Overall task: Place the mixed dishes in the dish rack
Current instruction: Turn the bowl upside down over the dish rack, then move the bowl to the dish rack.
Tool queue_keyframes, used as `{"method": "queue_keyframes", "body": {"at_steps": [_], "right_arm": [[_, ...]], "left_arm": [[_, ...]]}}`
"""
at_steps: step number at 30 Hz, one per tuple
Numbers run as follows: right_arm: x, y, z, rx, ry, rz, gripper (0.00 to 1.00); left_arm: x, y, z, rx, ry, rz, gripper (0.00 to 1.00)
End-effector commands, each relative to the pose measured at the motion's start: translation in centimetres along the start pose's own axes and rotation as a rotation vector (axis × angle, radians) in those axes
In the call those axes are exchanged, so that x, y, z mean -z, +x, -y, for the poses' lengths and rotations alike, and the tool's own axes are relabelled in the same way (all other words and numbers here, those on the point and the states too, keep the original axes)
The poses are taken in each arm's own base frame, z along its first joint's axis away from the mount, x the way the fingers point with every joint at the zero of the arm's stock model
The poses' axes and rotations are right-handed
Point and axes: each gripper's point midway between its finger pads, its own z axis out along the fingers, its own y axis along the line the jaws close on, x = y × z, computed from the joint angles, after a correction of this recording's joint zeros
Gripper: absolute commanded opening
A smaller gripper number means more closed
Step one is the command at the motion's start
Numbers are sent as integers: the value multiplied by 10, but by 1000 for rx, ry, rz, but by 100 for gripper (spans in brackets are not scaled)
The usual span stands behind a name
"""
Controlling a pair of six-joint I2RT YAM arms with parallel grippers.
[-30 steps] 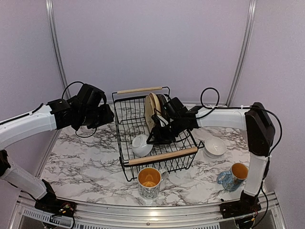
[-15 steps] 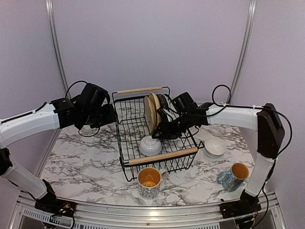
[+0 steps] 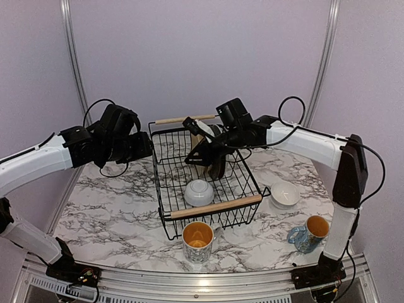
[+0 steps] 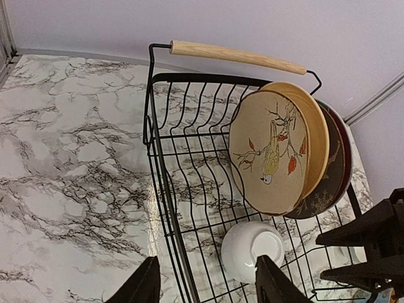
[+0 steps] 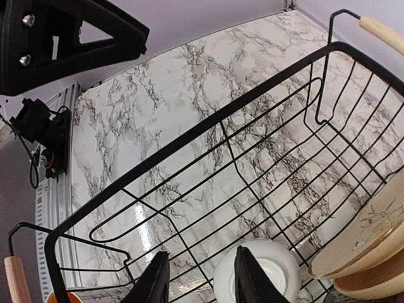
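Observation:
The black wire dish rack stands mid-table. A small white bowl lies upside down on its floor. At its far right end a tan bird plate, the dark grey plate and a red rim stand on edge. My right gripper hangs open and empty above the rack, with the bowl just below its fingertips. My left gripper is open and empty over the rack's left rim. On the table are another white bowl and two orange-lined mugs.
Wooden bar handles cap the rack's far and near ends. In the right wrist view the left gripper looms at the top left. Marble tabletop lies left of the rack, with grey walls behind.
The right gripper has let go of the white bowl, which now lies upside down in the rack. It has risen and drawn back toward the far handle. The left gripper has hardly moved.

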Motion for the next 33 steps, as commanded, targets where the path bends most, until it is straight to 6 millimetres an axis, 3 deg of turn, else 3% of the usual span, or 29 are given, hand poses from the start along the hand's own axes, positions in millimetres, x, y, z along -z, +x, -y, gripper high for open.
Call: {"method": "queue_keyframes", "body": {"at_steps": [1,5,14,25,33], "right_arm": [[-37,19,8,129,58,-111,33],[-58,25,22,133,90,-154,33],[-80,34,40,210,137,-240,34],[-103,86,32,333,132,-432,35],[-105,114,49,320,189,-530,35]], "left_arm": [[16,-9,-5,-31,-3,35,54],[18,-7,-7,-47,-7,31,54],[20,-2,-16,-49,-13,37,55],[18,5,-19,-45,-10,32,55],[17,8,-20,-40,-3,25,55]]}}
